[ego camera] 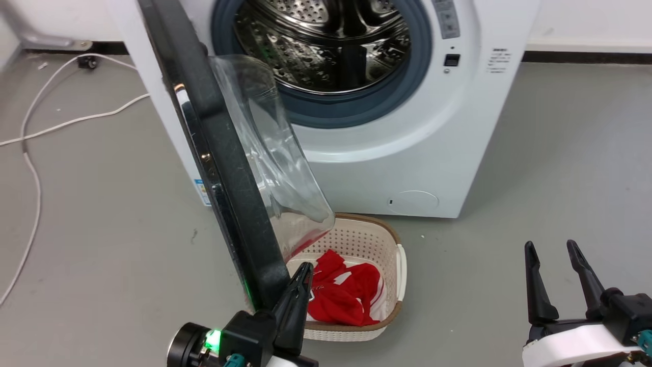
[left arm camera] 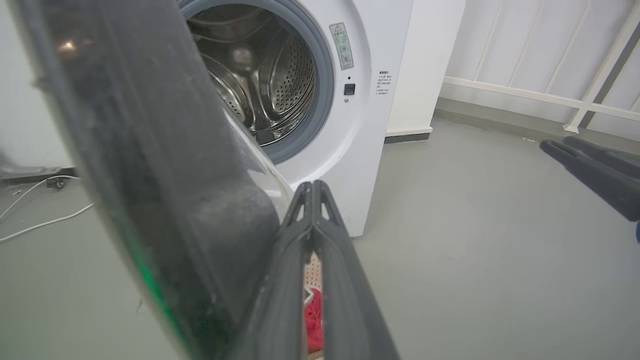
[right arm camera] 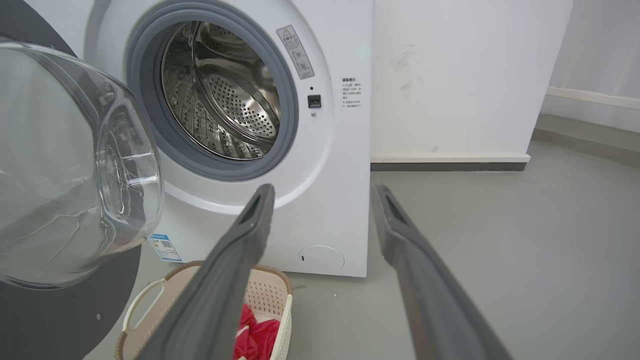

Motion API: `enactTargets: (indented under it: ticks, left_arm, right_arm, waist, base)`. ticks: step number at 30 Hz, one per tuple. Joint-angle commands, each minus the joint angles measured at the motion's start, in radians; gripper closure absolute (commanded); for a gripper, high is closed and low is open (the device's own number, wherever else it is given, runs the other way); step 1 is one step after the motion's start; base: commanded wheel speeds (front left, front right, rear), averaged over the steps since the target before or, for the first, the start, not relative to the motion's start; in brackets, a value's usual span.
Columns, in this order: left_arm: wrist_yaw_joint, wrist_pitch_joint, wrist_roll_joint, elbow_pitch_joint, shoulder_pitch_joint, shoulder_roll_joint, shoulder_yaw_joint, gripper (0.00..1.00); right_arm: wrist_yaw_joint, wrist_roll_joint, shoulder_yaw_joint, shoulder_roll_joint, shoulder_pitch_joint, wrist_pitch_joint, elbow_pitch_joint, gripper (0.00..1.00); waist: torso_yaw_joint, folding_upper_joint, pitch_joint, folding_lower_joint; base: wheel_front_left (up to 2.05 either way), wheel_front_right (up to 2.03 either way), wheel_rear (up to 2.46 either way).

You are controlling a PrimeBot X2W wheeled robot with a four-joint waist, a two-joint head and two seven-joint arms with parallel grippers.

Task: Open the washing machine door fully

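Swing half done: the glossy black-framed round glass door [ego camera: 224,153] stands roughly square to the white box-shaped washing machine [ego camera: 438,153]. Left gripper [ego camera: 304,269], fingers together, seemingly touches its rim; right gripper [ego camera: 551,248] is spread and empty. Next, push the rim hinge-ward.

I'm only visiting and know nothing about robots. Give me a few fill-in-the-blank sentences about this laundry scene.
1. The door of the washing machine stands ____.
2. The cloth in the basket is ____ in colour.
3. The shut gripper, beside the door's edge, is the robot's ____ one.

Missing words: open; red; left.
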Motion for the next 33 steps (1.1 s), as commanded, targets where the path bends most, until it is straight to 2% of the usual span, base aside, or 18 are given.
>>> enactTargets:
  ticks: [1, 8, 14, 18, 33]
  left_arm:
    - [0.015, 0.003, 0.003, -0.005, 0.011, 0.016, 0.022, 1.0]
    - [0.05, 0.003, -0.006, -0.045, 0.029, 0.042, 0.072, 1.0]
    - [0.083, -0.011, -0.025, -0.037, 0.044, 0.064, 0.139, 1.0]
    - [0.094, -0.027, -0.036, -0.024, 0.047, 0.076, 0.177, 1.0]
    - [0.12, -0.131, -0.187, 0.081, 0.037, 0.134, 0.452, 1.0]
  right_arm:
    - [0.0, 0.001, -0.004, 0.003, 0.007, 0.001, -0.006, 0.0]
    - [0.0, -0.005, -0.021, 0.003, 0.0, 0.005, -0.02, 0.0]
    - [0.0, -0.011, -0.02, 0.003, -0.017, 0.01, -0.026, 0.0]
    - [0.0, -0.014, -0.019, 0.003, -0.022, 0.011, -0.029, 0.0]
    - [0.0, -0.02, -0.02, 0.003, -0.038, 0.02, -0.04, 0.0]
  waist:
    - [0.031, 0.0, 0.004, 0.0]
    - [0.135, 0.0, 0.019, 0.0]
    - [0.191, 0.0, 0.03, 0.0]
    - [0.204, 0.0, 0.034, 0.0]
    - [0.194, 0.0, 0.073, 0.0]
  base:
    - [0.0, 0.0, 0.0]
    - [0.0, 0.0, 0.0]
    - [0.0, 0.0, 0.0]
    - [0.0, 0.0, 0.0]
    - [0.0, 0.0, 0.0]
